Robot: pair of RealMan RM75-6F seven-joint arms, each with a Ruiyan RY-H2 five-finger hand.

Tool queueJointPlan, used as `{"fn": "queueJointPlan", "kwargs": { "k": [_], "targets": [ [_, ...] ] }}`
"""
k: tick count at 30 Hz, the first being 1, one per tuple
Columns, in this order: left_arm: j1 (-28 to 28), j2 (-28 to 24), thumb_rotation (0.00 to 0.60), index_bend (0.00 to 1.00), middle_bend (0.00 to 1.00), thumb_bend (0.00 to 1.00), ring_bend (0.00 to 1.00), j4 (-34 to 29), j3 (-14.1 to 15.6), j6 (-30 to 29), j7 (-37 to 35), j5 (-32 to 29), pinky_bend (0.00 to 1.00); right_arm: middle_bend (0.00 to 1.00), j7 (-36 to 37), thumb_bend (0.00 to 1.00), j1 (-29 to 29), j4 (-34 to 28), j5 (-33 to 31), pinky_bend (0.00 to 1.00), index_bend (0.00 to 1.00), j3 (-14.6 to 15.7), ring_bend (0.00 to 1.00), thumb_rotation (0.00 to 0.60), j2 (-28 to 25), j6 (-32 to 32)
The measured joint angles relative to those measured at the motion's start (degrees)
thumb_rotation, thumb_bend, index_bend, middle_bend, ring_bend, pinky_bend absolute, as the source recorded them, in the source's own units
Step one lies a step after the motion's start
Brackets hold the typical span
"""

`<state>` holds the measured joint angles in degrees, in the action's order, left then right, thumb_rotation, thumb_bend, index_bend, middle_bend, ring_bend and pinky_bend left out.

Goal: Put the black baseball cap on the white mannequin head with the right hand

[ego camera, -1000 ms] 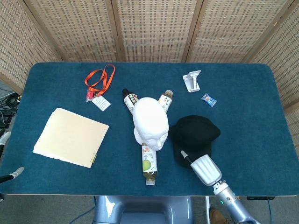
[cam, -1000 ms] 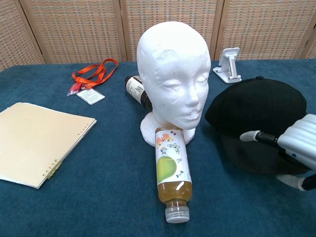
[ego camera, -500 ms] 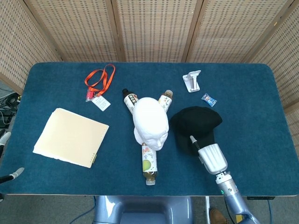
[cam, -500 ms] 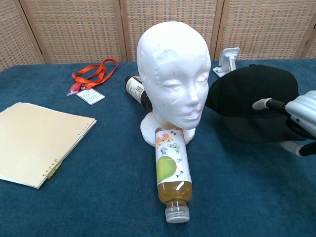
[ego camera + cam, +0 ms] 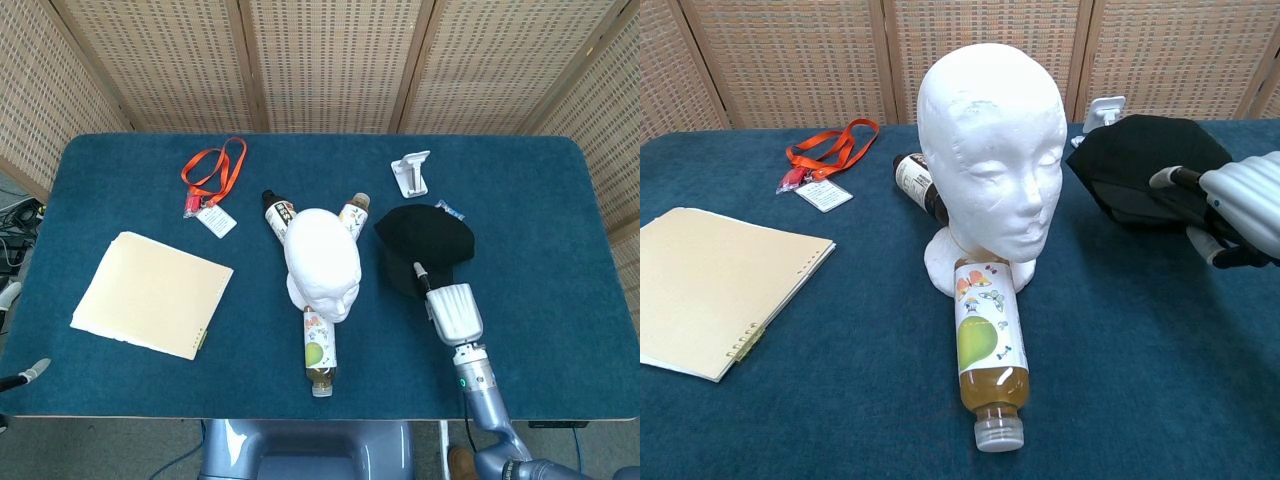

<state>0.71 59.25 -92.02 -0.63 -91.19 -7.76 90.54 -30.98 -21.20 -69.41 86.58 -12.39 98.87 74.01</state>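
Right robot hand (image 5: 455, 311) at lower right grips the black baseball cap (image 5: 425, 240) by its brim, fingers (image 5: 1177, 178) closed on it, cap lifted off the counter (image 5: 560, 250), right of the white mannequin head (image 5: 322, 262) at centre, not touching. Left robot hand fingertips (image 5: 38, 369) barely show at left edge; can't tell their state. Blue cloth counter holds bottles (image 5: 319, 350), notebook (image 5: 152, 294), orange lanyard (image 5: 212, 172). Wicker screens (image 5: 330, 60) behind.

Three bottles (image 5: 319, 353), one cap (image 5: 425, 236), one mannequin head (image 5: 322, 259).
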Motion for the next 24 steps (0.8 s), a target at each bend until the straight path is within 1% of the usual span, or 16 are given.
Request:
{"fn": "queueJointPlan", "kwargs": {
  "k": [1,3,5,6,8,16,19,24],
  "targets": [
    [0.0,0.0,0.600,0.00,0.00,0.00,0.00,0.0,0.0,0.0,-0.1,0.0,0.00,1.00,-0.1,0.77,-0.3,0.3,-0.5,1.00,0.43,-0.4,1.00,0.600,0.2,-0.2],
    [0.0,-0.1,0.600,0.00,0.00,0.00,0.00,0.0,0.0,0.1,-0.1,-0.2,0.00,1.00,-0.2,0.68,-1.0,0.9,-1.4,1.00,0.58,-1.1,1.00,0.600,0.6,-0.5],
    [0.1,-0.1,0.600,0.00,0.00,0.00,0.00,0.0,-0.1,0.2,-0.1,-0.2,0.00,1.00,-0.1,0.62,-1.2,1.1,-2.1,1.00,0.68,-1.5,1.00,0.600,0.8,-0.3],
    [0.1,-0.1,0.600,0.00,0.00,0.00,0.00,-0.1,-0.1,0.3,-0.1,-0.2,0.00,1.00,0.1,0.61,-1.2,1.1,-2.4,1.00,0.73,-1.6,1.00,0.600,0.8,-0.2],
    [0.1,-0.1,0.600,0.00,0.00,0.00,0.00,-0.1,-0.1,0.3,0.0,-0.3,0.00,1.00,0.5,0.60,-1.2,0.8,-2.8,1.00,0.76,-1.8,1.00,0.600,0.7,0.1],
    [0.1,-0.1,0.600,0.00,0.00,0.00,0.00,-0.2,-0.1,0.3,0.0,-0.4,0.00,1.00,2.3,0.59,-1.3,-1.6,-3.4,1.00,0.78,-2.7,1.00,0.600,-1.3,2.1],
    [0.1,-0.1,0.600,0.00,0.00,0.00,0.00,-0.2,-0.1,0.3,0.0,-0.4,0.00,1.00,3.6,0.59,-1.4,-2.7,-3.6,1.00,0.79,-3.7,1.00,0.600,-2.3,3.3],
    [0.1,-0.2,0.600,0.00,0.00,0.00,0.00,-0.2,0.0,0.4,-0.1,-0.2,0.00,1.00,5.2,0.59,-1.9,-4.6,-4.0,1.00,0.79,-6.3,1.00,0.600,-4.2,5.0]
  ]
}}
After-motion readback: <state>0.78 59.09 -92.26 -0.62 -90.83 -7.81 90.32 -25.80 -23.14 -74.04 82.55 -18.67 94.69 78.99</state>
